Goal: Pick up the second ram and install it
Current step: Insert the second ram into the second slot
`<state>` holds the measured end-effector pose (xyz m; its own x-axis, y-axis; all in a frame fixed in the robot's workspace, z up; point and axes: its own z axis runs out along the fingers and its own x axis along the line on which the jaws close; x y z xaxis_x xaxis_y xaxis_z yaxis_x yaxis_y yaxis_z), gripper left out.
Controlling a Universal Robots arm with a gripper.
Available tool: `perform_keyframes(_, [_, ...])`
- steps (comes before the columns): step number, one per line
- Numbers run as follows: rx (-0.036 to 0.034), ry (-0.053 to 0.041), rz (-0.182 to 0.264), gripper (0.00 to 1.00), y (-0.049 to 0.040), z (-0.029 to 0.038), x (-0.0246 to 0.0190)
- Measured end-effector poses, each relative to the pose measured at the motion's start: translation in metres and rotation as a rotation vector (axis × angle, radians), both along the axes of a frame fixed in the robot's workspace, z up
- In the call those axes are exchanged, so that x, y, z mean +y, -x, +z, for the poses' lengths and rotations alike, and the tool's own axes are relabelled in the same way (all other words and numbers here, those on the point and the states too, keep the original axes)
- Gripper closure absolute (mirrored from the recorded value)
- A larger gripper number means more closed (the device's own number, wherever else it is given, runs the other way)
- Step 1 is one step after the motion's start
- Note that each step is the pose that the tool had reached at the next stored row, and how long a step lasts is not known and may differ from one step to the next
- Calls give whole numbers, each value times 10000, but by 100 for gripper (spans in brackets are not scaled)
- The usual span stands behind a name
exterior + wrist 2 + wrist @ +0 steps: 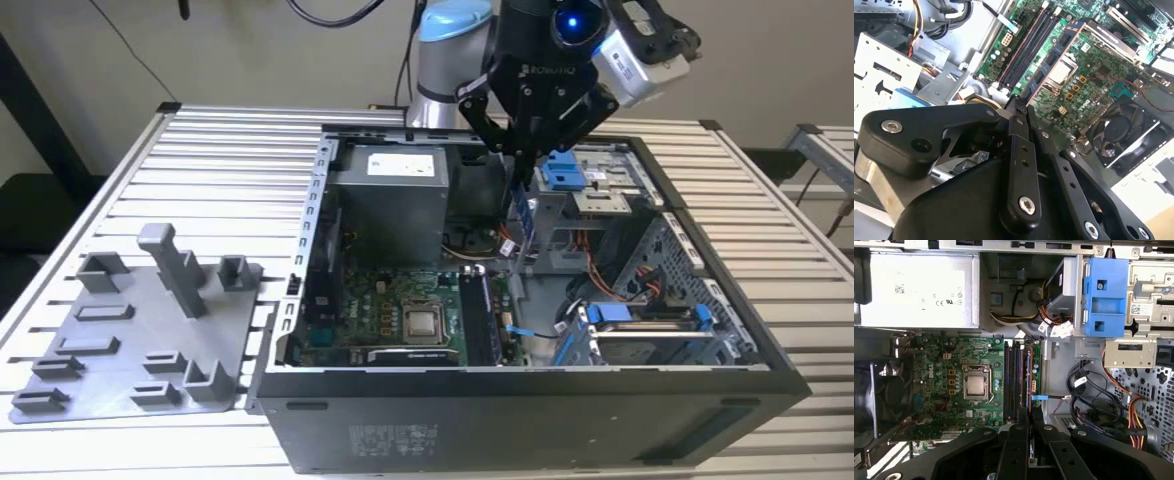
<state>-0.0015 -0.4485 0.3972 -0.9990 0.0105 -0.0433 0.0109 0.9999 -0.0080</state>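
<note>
My gripper (518, 152) hangs over the open computer case (314, 230), shut on the second ram (525, 220). The stick hangs upright below the fingers, above the case's interior. In the first wrist view the gripper (1029, 419) pinches the ram (1029, 382), which shows edge-on as a thin line just beside the dark memory slots (1013, 380) on the green motherboard (944, 370). In the second wrist view the gripper (1018, 107) holds the ram (1054, 57), a dark bluish strip stretching over the board next to the slots (1029, 45). The ram is above the board and not seated.
A grey fixture plate (134, 340) with upright pegs lies on the slatted table at the exterior view's left. Inside the case are the processor (975, 386), power supply (919, 290), a blue drive caddy (1106, 295), loose cables (1094, 400) and a fan (1119, 132).
</note>
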Motion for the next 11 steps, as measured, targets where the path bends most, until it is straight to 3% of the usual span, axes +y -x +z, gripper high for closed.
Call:
perform_keyframes(3, [0, 10, -1, 86, 0, -1, 0])
perform_keyframes(6, [49, 148, -1, 86, 0, -7, 0])
perform_keyframes(8, [142, 238, -1, 86, 0, -12, 0])
perform_keyframes(11, [325, 276, 2, 86, 0, -28, 0])
